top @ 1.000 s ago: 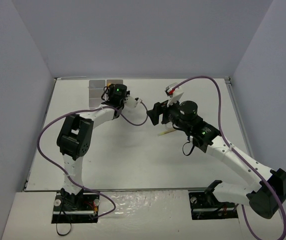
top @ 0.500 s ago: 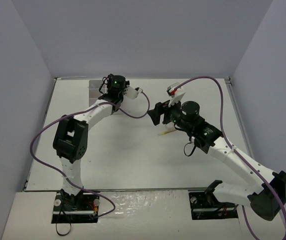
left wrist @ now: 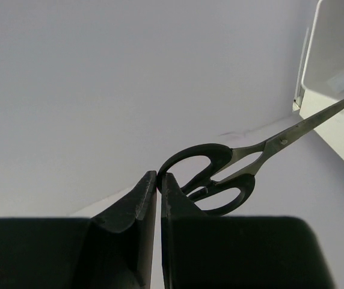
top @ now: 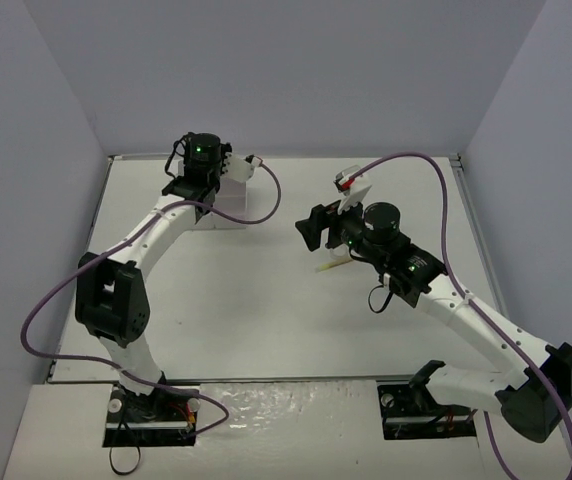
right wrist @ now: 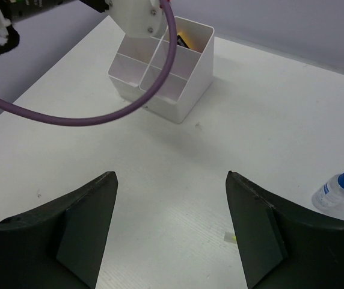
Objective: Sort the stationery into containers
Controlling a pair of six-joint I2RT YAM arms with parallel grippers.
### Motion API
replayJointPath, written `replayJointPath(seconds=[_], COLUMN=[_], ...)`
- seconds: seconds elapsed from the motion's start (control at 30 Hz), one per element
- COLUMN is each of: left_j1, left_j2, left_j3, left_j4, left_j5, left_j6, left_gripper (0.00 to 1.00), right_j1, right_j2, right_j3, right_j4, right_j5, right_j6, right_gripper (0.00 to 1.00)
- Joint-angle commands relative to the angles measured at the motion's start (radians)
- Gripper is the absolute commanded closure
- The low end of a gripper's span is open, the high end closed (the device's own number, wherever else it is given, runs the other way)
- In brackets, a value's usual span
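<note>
Left gripper [left wrist: 159,178] is pinched shut on the rim of one black handle loop of the scissors [left wrist: 262,149], with the jaws all but meeting. The blades run out ahead and slightly up, and the tip reaches the white wall of the container block [left wrist: 334,54]; I cannot tell whether it touches. Gripping by the handle end leaves the long steel free to go in point-first, which looks like the reason for this hold. The top view puts that arm stretched to the far left of the table [top: 266,300], its wrist over the block. Judged step: lining the scissors up to lower into a compartment. The thin pinch on a curved loop could let them swivel. Right gripper [right wrist: 171,180] is empty, fingers spread wide, hovering high and facing the block, well clear of the other arm. A small blue-capped bottle [right wrist: 339,188] stands off to its side. A thin yellowish stick [right wrist: 233,238] lies on the table near its right finger, too small to identify. One far compartment holds something dark with yellow.
</note>
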Motion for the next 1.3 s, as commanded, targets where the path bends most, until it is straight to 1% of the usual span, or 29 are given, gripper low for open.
replayJointPath(seconds=[0.0,0.13,0.83,0.93,1.0,1.1,1.17,1.27], left_j1=[0.017,0.022,0.024,0.027,0.035,0.048,0.061,0.093], left_j2=[-0.092,-0.103,-0.078,-0.072,-0.063,-0.056,-0.06,-0.074], left_j3=[-0.011,-0.019,0.003,0.012,0.03,0.042,0.041,0.032], left_j4=[-0.016,-0.039,-0.034,-0.034,-0.039,-0.04,-0.04,-0.076], left_j5=[-0.031,-0.035,-0.035,-0.037,-0.041,-0.048,-0.047,-0.036], left_j6=[-0.03,-0.049,-0.053,-0.056,-0.068,-0.085,-0.092,-0.098], left_gripper=[1.0,1.0,1.0,1.0,1.0,1.0,1.0,1.0], right_j1=[-0.01,-0.012,-0.014,-0.014,-0.014,-0.005,0.005,0.015], right_j2=[-0.027,-0.034,-0.006,0.041,0.13,0.28,0.38,0.501], right_j3=[0.004,-0.002,0.014,0.022,0.068,0.197,0.339,0.426], right_j4=[0.07,0.07,0.073,0.103,0.137,0.118,0.068,0.039], right_j5=[-0.007,-0.005,-0.011,-0.012,-0.065,-0.158,-0.199,-0.234], right_j6=[-0.002,-0.002,0.014,0.05,0.063,0.058,0.034,0.013], right_gripper=[0.3,0.3,0.3,0.31,0.31,0.32,0.32,0.32])
